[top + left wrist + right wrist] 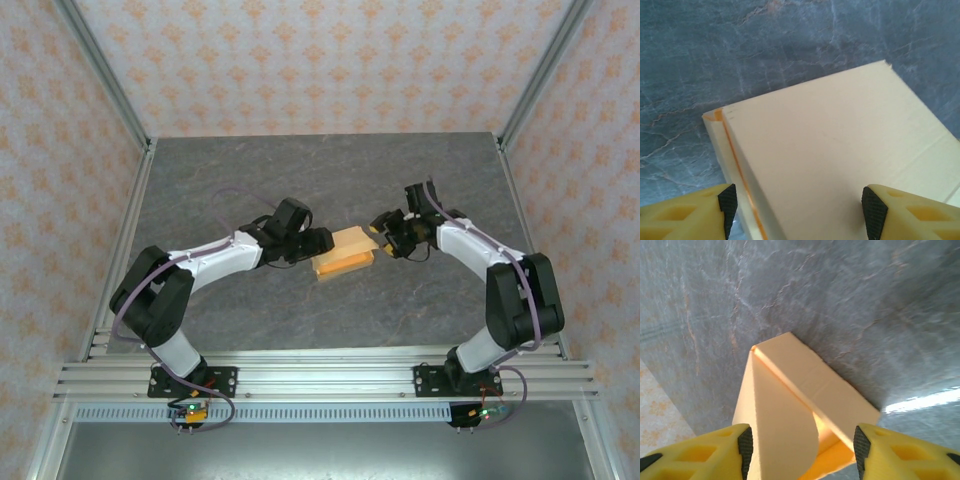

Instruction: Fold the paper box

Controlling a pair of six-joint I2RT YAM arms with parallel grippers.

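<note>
Grey marbled table [330, 170] bore the paper box [343, 254]; left gripper [800, 207] and right gripper [802, 447] flanked it left and right, jaws spread wide, gripping nothing.

Tan paper box [343, 253], partly folded, mid-table, end flap open

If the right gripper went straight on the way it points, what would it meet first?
The paper box: its open end lies directly ahead of the right gripper, between its open jaws. Contact looks near, though depth is unclear.
</note>
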